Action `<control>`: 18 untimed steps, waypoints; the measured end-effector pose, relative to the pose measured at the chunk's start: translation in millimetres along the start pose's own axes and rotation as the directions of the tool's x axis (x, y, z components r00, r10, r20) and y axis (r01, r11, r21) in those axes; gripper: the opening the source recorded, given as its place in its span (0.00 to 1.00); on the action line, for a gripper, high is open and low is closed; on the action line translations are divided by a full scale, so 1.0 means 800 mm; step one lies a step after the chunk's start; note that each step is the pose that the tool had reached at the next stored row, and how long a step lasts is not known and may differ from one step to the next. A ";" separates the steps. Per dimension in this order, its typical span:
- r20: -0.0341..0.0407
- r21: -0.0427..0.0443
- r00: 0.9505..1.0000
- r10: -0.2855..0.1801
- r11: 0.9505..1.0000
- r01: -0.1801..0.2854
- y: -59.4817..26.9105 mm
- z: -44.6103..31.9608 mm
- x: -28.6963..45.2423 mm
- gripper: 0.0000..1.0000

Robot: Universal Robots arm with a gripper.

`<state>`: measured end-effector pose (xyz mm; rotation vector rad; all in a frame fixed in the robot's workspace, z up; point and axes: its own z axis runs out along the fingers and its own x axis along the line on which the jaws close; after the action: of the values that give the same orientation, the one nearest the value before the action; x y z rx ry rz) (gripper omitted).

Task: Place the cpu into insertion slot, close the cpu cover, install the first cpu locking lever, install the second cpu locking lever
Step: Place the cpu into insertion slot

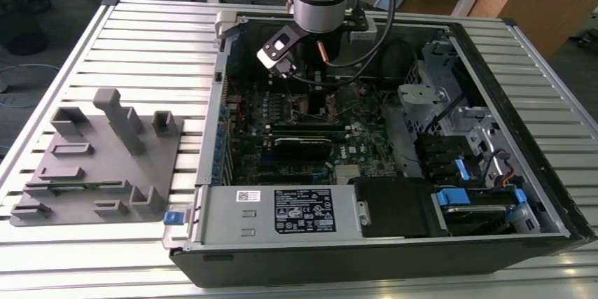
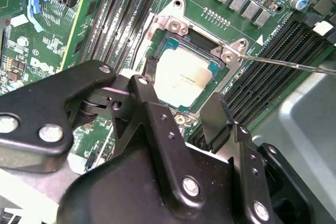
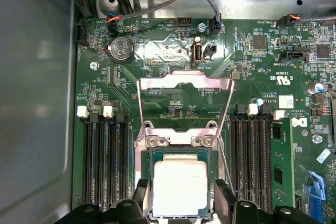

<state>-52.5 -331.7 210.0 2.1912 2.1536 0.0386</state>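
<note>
Slatted bench [image 1: 140, 33], open case [image 1: 224, 222] mid-frame; your gripper [image 3: 181, 192] released, fingers [image 3: 223, 195] flanking cpu [image 2: 184, 77] seated in insertion slot [image 3: 178, 152]; cpu cover [image 3: 184, 83] raised.

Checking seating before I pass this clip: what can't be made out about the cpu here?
1. First wrist view: the cpu has its markings washed out by glare.
2. Second wrist view: the fingers hide parts of the cpu's rim.
3. Exterior view: the insertion slot is too small to judge seating.
</note>
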 end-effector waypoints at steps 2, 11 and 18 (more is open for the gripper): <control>0.000 0.000 1.000 0.000 1.000 0.000 0.000 0.0000 0.0000 0.59; 0.000 0.000 1.000 0.000 1.000 0.000 0.000 0.0000 0.0000 0.23; 0.001 0.000 1.000 0.000 1.000 0.000 0.000 0.0000 0.0000 0.11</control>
<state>-52.5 -331.7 210.1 2.1909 2.1534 0.0381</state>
